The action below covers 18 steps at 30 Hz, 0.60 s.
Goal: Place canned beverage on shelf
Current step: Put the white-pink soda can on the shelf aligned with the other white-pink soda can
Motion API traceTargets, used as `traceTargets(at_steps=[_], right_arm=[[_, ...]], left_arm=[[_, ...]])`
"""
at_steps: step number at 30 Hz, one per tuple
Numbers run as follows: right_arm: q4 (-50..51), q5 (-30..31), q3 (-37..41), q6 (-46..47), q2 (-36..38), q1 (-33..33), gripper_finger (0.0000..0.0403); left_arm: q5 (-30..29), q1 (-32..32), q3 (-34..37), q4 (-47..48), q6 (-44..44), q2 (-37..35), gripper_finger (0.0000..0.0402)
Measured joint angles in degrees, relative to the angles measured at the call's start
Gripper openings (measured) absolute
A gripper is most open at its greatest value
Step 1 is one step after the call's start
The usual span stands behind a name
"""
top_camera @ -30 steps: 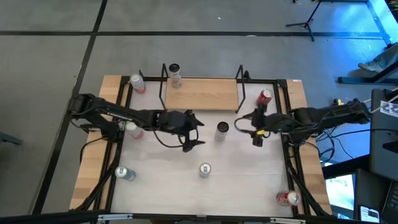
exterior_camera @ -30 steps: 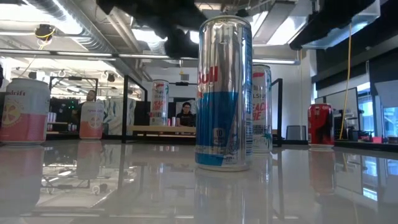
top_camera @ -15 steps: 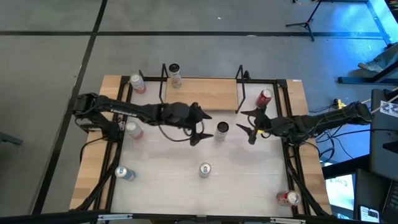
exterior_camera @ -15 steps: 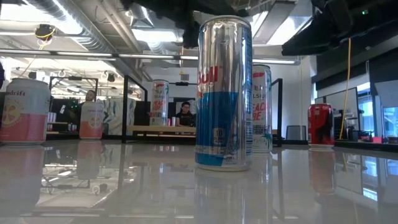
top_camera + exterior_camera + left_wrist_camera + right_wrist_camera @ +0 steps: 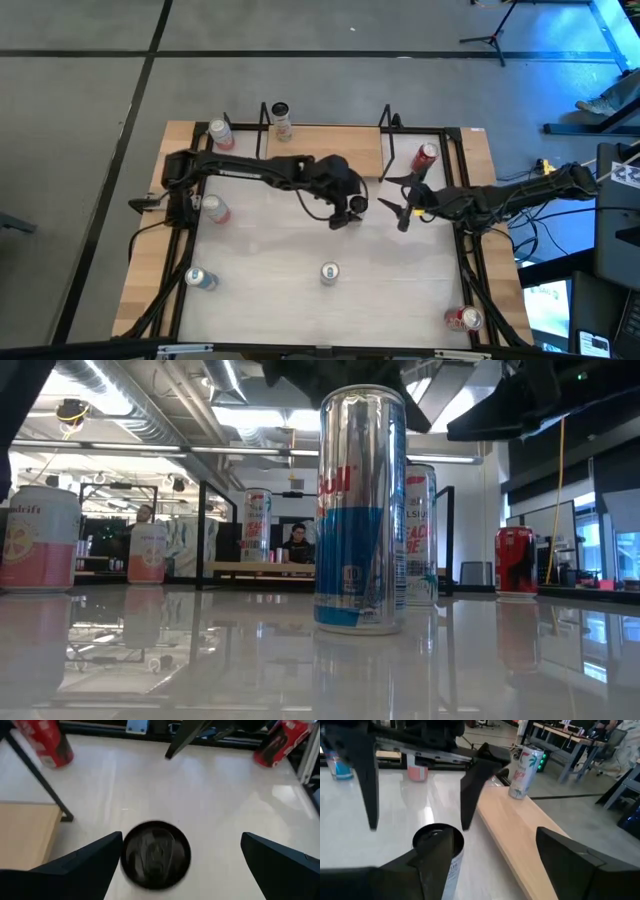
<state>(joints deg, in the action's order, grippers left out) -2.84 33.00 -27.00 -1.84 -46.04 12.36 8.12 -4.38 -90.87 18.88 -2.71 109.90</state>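
Left gripper (image 5: 345,208) hangs directly over a dark-topped can (image 5: 357,205) standing on the white table (image 5: 270,300), its two fingers spread as wide as they go, one to either side of the can's lid, with nothing gripped; in the left wrist view the lid (image 5: 156,854) sits between the two fingers (image 5: 80,865), apart from both. Behind this gripper lies the shelf (image 5: 320,150), its light-wood board bare except for one pink-and-white can (image 5: 282,118) standing at its far left end. Well off to the gripper's left stand three more cans: a pink one (image 5: 221,133) beside the shelf's left end, another pink one (image 5: 212,208), and a blue one (image 5: 199,279) nearer the front edge. In front of the gripper, apart from it, stands a silver-and-blue can (image 5: 329,271). Right gripper (image 5: 402,205) waits just to the right of the dark-topped can, its fingers parted and holding nothing. Beyond it, by the shelf's right end, a red can (image 5: 426,155) stands, and another red can (image 5: 463,319) stands far off at the front right corner.
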Motion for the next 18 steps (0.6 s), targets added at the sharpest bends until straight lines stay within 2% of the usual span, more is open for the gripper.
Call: traceTargets(at_steps=[5, 10, 18], right_arm=[[0.05, -0.12, 0.02, -0.07, -1.90, 0.00, 0.0280], [-0.08, 0.02, 0.02, -0.34, -3.08, 0.00, 0.0280], [-0.53, 0.08, 0.02, -0.40, -3.04, 0.00, 0.0280]], left_arm=[[-0.16, 0.05, -1.08, -0.64, 2.07, 2.83, 0.0396], [-4.85, 0.18, -1.14, -0.84, 3.76, 3.85, 0.0396], [-4.18, 0.78, -1.11, -0.96, 3.64, 3.74, 0.0396]])
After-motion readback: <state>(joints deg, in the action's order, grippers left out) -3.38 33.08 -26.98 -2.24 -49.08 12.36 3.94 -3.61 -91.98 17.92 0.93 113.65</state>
